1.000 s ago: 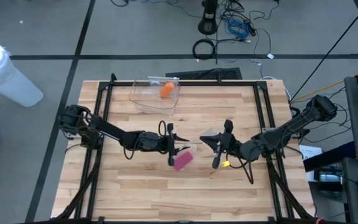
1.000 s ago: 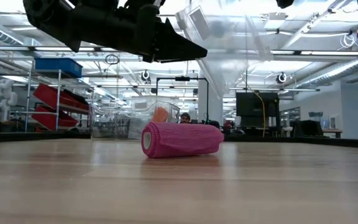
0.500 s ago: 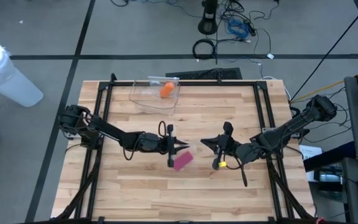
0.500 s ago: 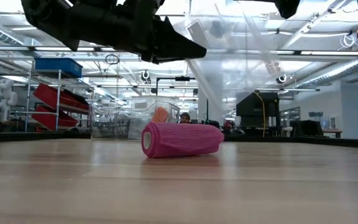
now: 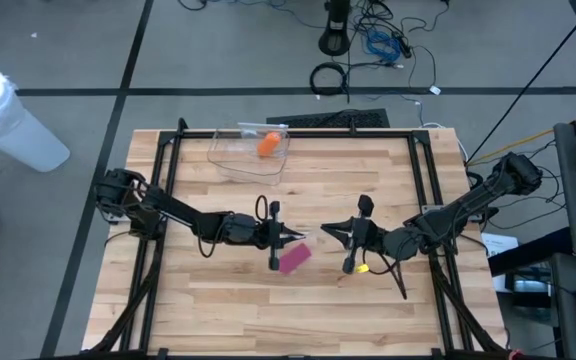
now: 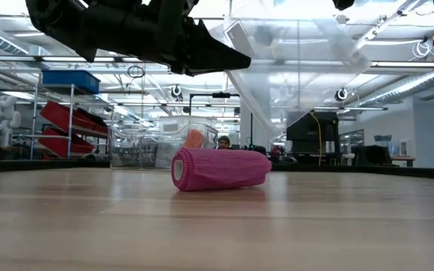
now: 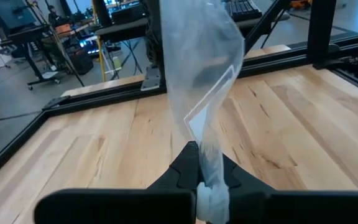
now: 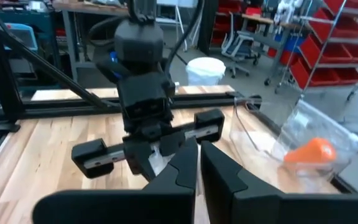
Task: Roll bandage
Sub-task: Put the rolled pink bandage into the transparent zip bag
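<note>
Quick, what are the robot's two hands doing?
Left gripper: shut on the clear plastic bag.
Right gripper: shut, pinching the same bag's other edge.

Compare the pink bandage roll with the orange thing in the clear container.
The pink bandage roll lies bare on the table near the middle, between both arms; the orange object sits inside the clear container at the far edge. The roll is a cylinder on its side and looks larger; the orange object looks rounded. Neither is held.
</note>
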Motion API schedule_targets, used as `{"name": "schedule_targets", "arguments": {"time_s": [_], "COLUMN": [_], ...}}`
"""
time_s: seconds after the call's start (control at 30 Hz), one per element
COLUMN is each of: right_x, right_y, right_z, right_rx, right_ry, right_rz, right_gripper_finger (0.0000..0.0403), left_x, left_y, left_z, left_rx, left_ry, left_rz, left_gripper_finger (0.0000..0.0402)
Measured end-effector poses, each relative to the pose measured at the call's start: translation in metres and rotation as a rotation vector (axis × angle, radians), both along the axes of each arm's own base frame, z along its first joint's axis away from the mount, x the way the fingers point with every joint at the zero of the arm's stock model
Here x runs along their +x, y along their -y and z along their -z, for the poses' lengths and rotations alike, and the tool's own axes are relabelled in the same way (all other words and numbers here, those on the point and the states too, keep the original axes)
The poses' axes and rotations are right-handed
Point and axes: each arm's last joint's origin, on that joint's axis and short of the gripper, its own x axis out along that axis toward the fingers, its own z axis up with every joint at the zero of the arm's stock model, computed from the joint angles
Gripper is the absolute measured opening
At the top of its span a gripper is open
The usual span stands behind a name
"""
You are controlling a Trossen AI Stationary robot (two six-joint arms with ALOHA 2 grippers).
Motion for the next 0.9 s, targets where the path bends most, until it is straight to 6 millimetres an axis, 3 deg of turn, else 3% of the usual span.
{"name": "schedule_targets", "arguments": {"time_s": [0.13, 0.33, 0.43, 0.67, 0.8, 0.9], "right_x": [-0.002, -0.008, -0.011, 0.018, 0.041, 0.054], "right_y": [-0.005, -0.03, -0.036, -0.035, -0.036, -0.033], "right_z": [-0.003, -0.014, -0.018, -0.006, -0.009, -0.016], "right_rx": [-0.047, -0.138, -0.183, -0.201, -0.234, -0.225], "right_ry": [0.006, 0.084, 0.127, 0.068, -0.008, -0.071], "right_rz": [-0.033, -0.374, -0.432, -0.364, -0.31, -0.157], "right_gripper_finger": [0.001, 0.0035, 0.0058, 0.0143, 0.0187, 0.0204], "left_x": [-0.004, -0.018, -0.027, -0.029, -0.03, -0.03], "left_y": [0.0, 0.001, -0.001, -0.001, -0.001, -0.001], "left_z": [-0.005, -0.024, -0.029, -0.033, -0.033, -0.033], "left_rx": [0.004, 0.012, 0.007, -0.034, -0.034, -0.035], "left_ry": [-0.024, -0.074, -0.132, -0.131, -0.137, -0.137], "left_rz": [0.002, 0.013, 0.008, 0.022, 0.023, 0.023], "left_gripper_finger": [0.0003, 0.0002, 0.0002, 0.0002, 0.0003, 0.0003]}}
